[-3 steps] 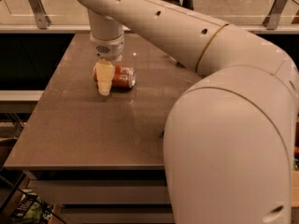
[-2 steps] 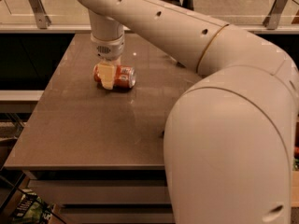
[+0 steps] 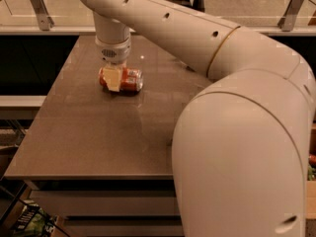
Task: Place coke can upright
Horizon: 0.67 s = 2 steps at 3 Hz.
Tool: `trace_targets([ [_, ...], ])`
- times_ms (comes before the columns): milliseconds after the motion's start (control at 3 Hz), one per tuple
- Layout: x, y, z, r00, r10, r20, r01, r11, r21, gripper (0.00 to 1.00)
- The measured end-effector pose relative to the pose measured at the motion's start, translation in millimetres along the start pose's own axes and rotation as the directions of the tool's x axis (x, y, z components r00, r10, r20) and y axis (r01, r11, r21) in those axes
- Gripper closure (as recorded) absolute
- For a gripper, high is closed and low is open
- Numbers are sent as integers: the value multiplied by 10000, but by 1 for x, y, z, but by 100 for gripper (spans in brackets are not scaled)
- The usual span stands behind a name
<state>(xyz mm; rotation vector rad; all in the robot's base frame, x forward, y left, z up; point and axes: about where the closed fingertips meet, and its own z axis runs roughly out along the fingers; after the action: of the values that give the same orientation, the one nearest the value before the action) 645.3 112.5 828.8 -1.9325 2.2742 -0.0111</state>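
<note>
The coke can (image 3: 131, 80) lies sideways on the table (image 3: 98, 132): probably light, thin-walled, slick. The claw (image 3: 112, 80) is at its left part, an off-centre hold; I cannot tell whether it grips.

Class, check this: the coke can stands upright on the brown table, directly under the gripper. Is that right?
Not quite. The coke can lies on its side on the brown table, directly under the gripper. The camera view shows it.

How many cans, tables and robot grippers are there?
coke can: 1, lying on its side on the table
gripper: 1, right down at the can's left part
table: 1
Total: 3
</note>
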Motion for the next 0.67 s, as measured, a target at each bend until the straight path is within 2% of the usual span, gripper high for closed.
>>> trace_targets([
  [333, -1, 0, 1, 10000, -5, 13, 5, 10000, 3, 100],
  [667, -1, 0, 0, 10000, -6, 15, 6, 10000, 3, 100],
])
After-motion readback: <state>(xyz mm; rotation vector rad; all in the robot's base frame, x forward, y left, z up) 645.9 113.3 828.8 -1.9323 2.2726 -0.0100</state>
